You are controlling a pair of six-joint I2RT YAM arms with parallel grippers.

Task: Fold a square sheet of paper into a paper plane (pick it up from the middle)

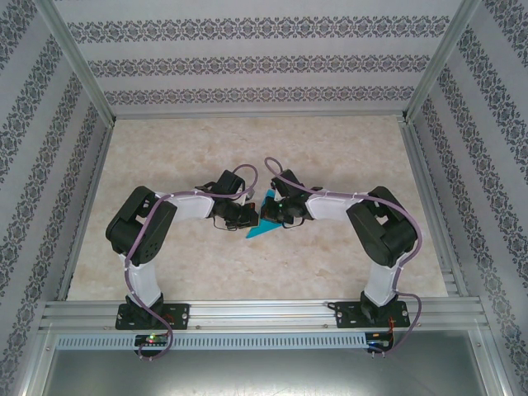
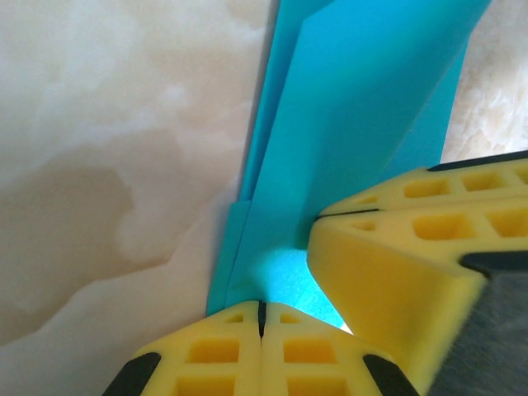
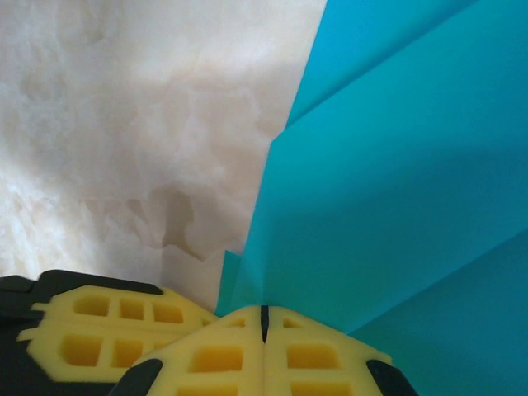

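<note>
Top view: both arms bend inward and meet at centre of frame over the beige marbled counter (image 1: 247,148). The folded teal paper (image 1: 262,226) sits between the 2 grippers, a small pointed shape w/ its tip aimed toward lower left. Left gripper (image 1: 245,216) is on the paper's left side, right gripper (image 1: 279,213) on its right, both touching it.

Left wrist view: left gripper (image 2: 261,318) at bottom centre, yellow pads pressed flat together, no gap at the seam. The paper's (image 2: 363,124) lower edge runs down into that seam, so it's closed tight on the paper. Paper rises toward upper right of frame in at least 2 overlapping layers, w/ a crease line along its left side. Right gripper (image 2: 324,217) comes in from the right edge, pads also together, tip against the paper just above the left gripper.

Right wrist view: right gripper (image 3: 264,323) at bottom centre, pads fully together, a paper (image 3: 396,190) crease ending right at the seam, so it's pinching the paper too. Paper fans out over right half of frame in several stacked layers. Left gripper's yellow fingers (image 3: 124,330) sit at bottom left, just beside the right gripper's. Counter takes up the left half
</note>
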